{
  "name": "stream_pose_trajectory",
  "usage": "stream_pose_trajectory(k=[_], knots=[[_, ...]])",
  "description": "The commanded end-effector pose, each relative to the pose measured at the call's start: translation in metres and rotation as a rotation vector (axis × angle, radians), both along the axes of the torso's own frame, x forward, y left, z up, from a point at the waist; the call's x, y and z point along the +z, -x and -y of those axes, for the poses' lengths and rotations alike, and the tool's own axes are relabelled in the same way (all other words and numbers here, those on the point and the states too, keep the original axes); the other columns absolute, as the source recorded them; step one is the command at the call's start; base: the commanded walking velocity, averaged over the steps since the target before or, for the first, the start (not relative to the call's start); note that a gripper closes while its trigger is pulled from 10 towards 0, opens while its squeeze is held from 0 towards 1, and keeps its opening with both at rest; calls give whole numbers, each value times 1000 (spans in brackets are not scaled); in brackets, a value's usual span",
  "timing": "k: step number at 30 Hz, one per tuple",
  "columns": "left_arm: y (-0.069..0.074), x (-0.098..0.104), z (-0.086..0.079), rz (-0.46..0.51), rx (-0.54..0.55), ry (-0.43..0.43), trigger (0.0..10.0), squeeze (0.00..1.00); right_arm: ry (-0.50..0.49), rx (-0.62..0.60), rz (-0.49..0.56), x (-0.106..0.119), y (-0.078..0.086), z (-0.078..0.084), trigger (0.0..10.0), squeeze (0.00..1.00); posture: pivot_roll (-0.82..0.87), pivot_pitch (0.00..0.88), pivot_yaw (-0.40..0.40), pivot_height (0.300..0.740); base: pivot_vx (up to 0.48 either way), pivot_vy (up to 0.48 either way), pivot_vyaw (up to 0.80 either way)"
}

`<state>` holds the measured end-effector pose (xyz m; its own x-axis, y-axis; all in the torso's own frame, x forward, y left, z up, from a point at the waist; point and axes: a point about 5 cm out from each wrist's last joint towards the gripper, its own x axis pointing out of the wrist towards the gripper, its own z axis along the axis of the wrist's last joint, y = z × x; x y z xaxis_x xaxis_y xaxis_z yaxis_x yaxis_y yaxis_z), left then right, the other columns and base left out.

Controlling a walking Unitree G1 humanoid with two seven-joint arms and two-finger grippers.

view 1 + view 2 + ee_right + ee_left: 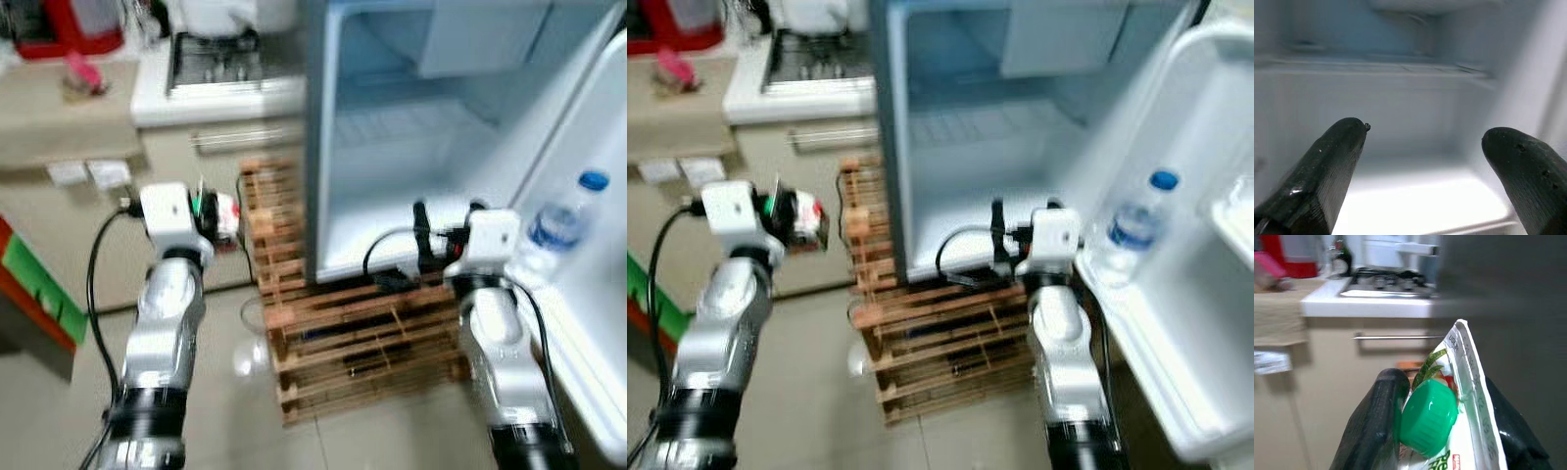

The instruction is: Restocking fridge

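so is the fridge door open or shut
Open: the fridge interior shows, and its door swings out right, holding a water bottle.

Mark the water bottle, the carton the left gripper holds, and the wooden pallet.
water bottle [556, 227], left eye view, on its clear body in the fridge door shelf.
carton [1476, 431], left wrist view, on its white side panel.
wooden pallet [362, 338], left eye view, on its top slats.

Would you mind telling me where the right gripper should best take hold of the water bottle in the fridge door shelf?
Probably the water bottle by its clear body below the blue cap, approached from the fridge opening side: it stands upright in the door shelf, whose wall hides its base. The right gripper, jaws open, is beside it.
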<state>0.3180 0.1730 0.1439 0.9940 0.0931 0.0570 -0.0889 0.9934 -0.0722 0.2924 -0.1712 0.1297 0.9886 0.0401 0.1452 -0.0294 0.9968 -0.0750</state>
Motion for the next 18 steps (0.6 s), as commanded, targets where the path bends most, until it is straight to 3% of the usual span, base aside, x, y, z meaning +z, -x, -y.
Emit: stream_pose_trajectory(k=[1, 9, 18], knots=[[-1, 5, 3, 23, 4, -4, 10000, 0, 5, 1, -18, -4, 8, 11, 10000, 0, -137, 0, 22, 740, 0, 0, 0], [-1, 6, 4, 30, 4, -9, 10000, 0, 93, -44, -113, -25, 20, 40, 10000, 0, -148, 0, 29, 740, 0, 0, 0], [-3, 6, 7, 28, -13, -19, 10000, 0, 157, -131, -151, -33, 25, 63, 10000, 0, -157, 0, 37, 740, 0, 0, 0]])
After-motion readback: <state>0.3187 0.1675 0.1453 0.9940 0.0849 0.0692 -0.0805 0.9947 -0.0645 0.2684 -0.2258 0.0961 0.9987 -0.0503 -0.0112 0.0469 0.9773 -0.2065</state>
